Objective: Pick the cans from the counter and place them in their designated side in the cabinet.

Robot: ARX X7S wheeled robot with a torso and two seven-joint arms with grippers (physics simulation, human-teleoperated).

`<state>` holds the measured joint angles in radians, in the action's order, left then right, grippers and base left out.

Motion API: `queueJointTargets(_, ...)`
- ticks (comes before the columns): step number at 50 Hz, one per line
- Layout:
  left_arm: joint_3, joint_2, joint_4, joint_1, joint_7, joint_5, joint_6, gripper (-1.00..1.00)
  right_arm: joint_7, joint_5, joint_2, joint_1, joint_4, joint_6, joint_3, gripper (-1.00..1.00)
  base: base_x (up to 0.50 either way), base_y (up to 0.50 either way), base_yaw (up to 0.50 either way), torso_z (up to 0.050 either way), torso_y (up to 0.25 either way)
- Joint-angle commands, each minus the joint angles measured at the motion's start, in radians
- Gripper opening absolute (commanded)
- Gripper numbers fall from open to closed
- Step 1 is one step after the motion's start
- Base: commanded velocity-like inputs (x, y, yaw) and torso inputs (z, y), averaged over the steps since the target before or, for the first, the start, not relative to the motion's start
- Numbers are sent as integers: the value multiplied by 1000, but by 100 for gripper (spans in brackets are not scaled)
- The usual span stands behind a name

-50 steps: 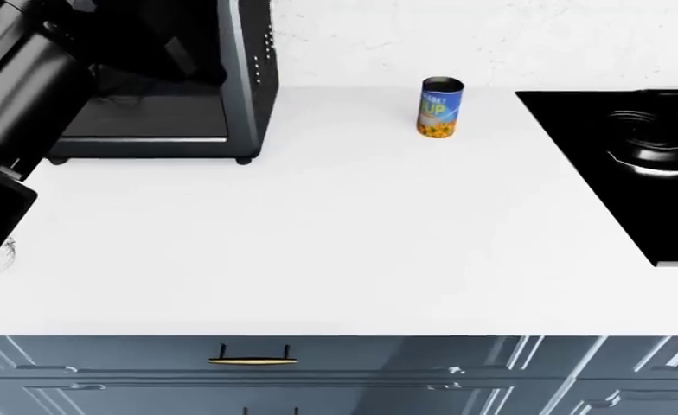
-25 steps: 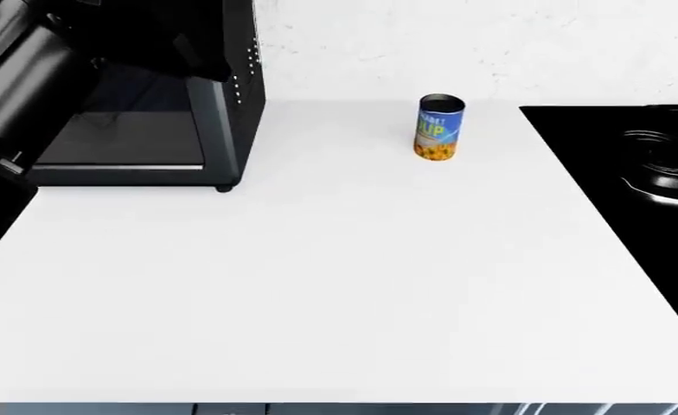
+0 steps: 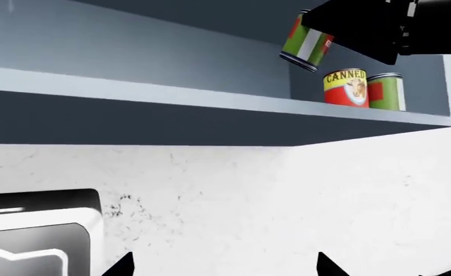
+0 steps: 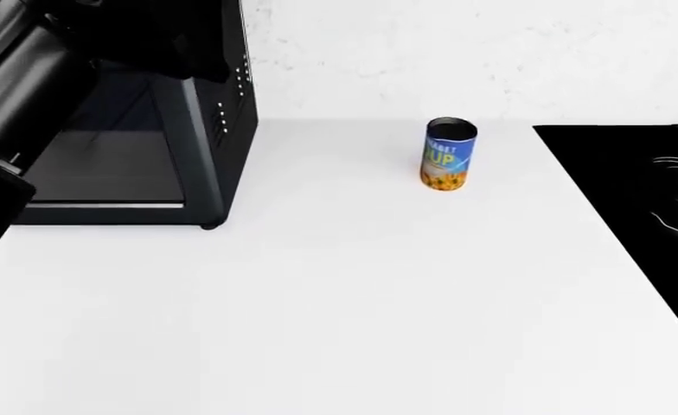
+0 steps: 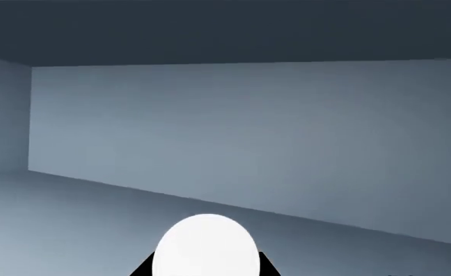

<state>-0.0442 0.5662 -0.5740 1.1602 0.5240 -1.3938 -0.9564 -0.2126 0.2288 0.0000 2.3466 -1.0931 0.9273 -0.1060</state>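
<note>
**Green can held over cabinet shelf**

Right gripper (image 3: 363, 29) clamps a tilted green can (image 3: 306, 41) just above the shelf (image 3: 210, 98), beside 2 upright cans (image 3: 362, 89) near its far end. Left gripper: state cannot be told. 1 blue can (image 4: 448, 154) stands near the counter (image 4: 351, 294) back edge.

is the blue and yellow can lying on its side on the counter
No, the blue and yellow can stands upright on the white counter.

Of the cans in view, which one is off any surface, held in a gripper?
The tilted green-and-red can, above the cabinet shelf in the right gripper. The red-and-yellow can and green can stand on the shelf; the blue-and-yellow can stands on the counter.
</note>
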Motion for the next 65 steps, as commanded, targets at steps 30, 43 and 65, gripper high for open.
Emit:
queueJointTargets(30,-7,13,-10,9,23,-20,6,100,-7,-9,0,10,13,-5,3,-100,3,0,0,0,1)
queueJointTargets(43,-7,22,-10,9,26,-21,9,100,-7,-9,0,10,13,-5,3,100,0,0,0,0,0)
queueJointTargets(65,-8,27,-16,-4,26,-19,21,100,-7,-9,0,10,13,-5,3,100,0,0,0,0,0)
